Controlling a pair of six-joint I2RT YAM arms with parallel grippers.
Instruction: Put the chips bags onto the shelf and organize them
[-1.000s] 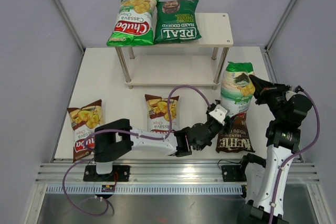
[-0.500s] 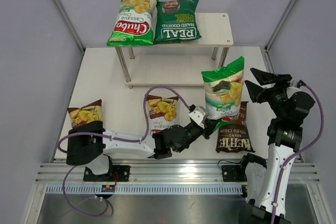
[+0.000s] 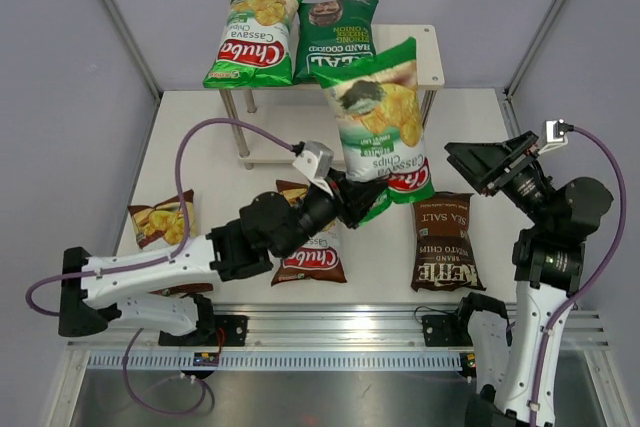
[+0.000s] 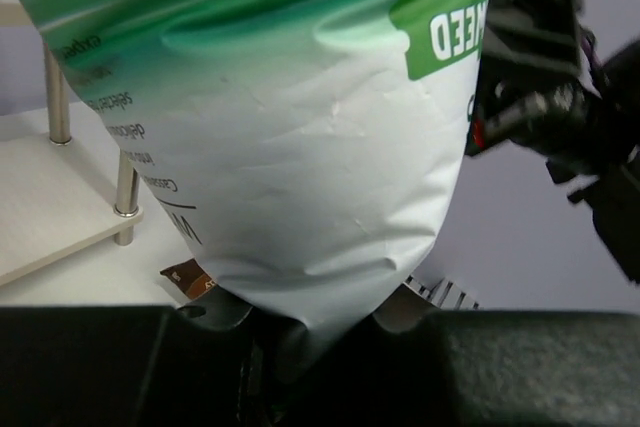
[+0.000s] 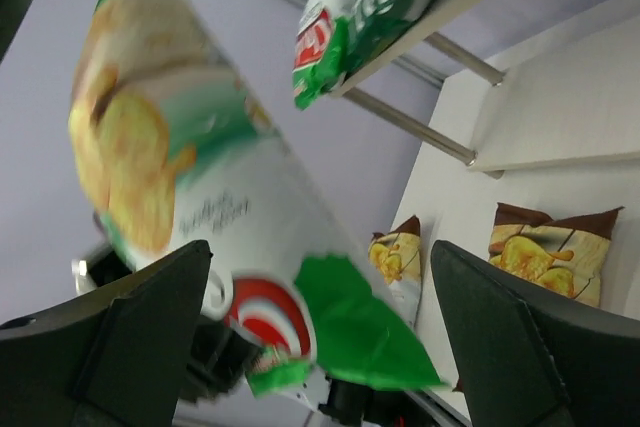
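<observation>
My left gripper (image 3: 358, 199) is shut on the bottom edge of a light-green Chuba chips bag (image 3: 380, 117) and holds it upright in the air, in front of the shelf (image 3: 426, 55). In the left wrist view the bag (image 4: 280, 127) fills the frame, pinched at its lower fold. My right gripper (image 3: 490, 162) stands open and empty to the right of the bag, which also shows in the right wrist view (image 5: 200, 197). On the shelf's top board lie another light-green Chuba bag (image 3: 255, 37) and the dark-green REAL bag (image 3: 335, 42).
On the table lie a dark-brown Kettle bag (image 3: 445, 252), a brown Chuba bag (image 3: 312, 259) partly under my left arm, and another brown Chuba bag (image 3: 160, 222) at the left. The right end of the shelf's top board is bare. Shelf legs (image 4: 125, 197) stand close behind the held bag.
The right gripper opened, released the light-green bag and rose a little. The left gripper closed on the bag's bottom and carried it up and left toward the shelf.
</observation>
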